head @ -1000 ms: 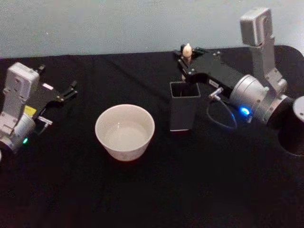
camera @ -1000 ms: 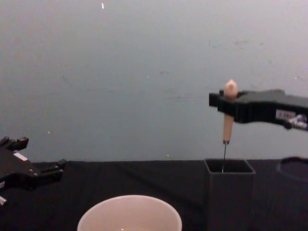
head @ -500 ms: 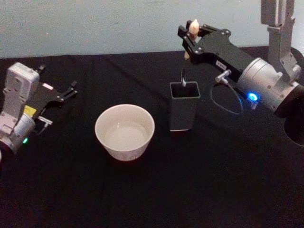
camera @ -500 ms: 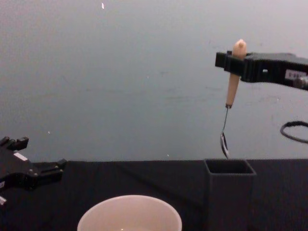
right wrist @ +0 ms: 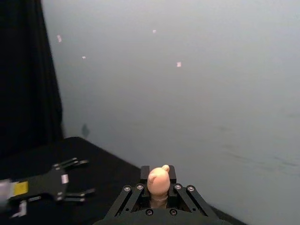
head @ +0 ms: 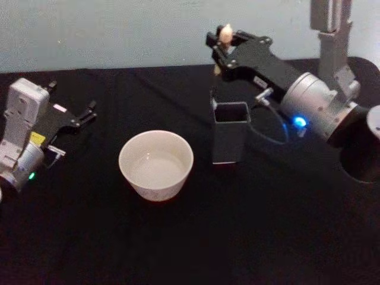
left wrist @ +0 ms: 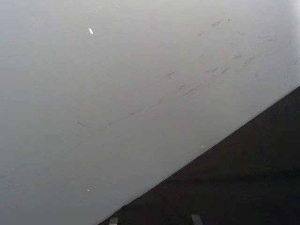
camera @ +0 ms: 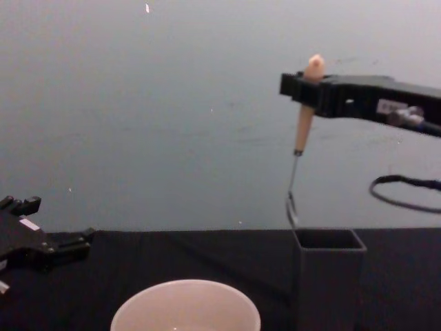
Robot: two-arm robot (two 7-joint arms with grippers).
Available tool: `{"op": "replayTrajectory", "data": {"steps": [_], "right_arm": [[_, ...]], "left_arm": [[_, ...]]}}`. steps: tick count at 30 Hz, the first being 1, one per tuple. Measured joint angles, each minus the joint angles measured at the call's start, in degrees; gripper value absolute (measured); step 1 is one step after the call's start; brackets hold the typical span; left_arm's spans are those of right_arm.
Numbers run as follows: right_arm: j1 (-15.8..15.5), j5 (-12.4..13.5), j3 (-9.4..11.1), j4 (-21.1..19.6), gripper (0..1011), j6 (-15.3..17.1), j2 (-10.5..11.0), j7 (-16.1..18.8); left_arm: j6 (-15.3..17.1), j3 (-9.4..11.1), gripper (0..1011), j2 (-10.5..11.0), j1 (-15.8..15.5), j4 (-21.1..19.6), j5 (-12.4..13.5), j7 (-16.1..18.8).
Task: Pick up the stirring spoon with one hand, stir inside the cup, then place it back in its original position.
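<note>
The right pincer [head: 224, 44] [camera: 306, 89] is up in the air, pressed together on the spoon [camera: 301, 127] [head: 225, 32], pinching the cream handle just under its rounded top, which pokes up above the fingers [right wrist: 159, 180]. The spoon hangs from the pincer almost upright, its thin shaft leaning slightly. Its bowl is straight below the pincer, just over the left edge of the dark square holder's [camera: 329, 276] [head: 230, 139] rim. Whether bowl and rim touch cannot be told.

The cup [head: 155, 187] [camera: 185, 303] stands on the black worktop [head: 178, 237], well below the pincer, to its left and nearer the robot, just beside the holder but apart from it.

The left pincer [head: 83, 116] [camera: 69, 243] is parked far to the left of the right one, low over the worktop, fingers spread and pinching nothing.
</note>
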Motion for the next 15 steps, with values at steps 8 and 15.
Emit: {"op": "replayTrajectory", "data": {"steps": [8, 15], "right_arm": [[-0.1, 0.3, -2.9, 0.0, 197, -0.9, -0.4, 1.8], [-0.2, 0.4, -5.6, 0.4, 197, -1.8, -0.3, 3.5]], "left_arm": [[0.0, 0.0, 1001, 0.0, 0.0, 0.0, 0.0, 0.0], [0.0, 0.0, 1001, 0.0, 0.0, 0.0, 0.0, 0.0]]}}
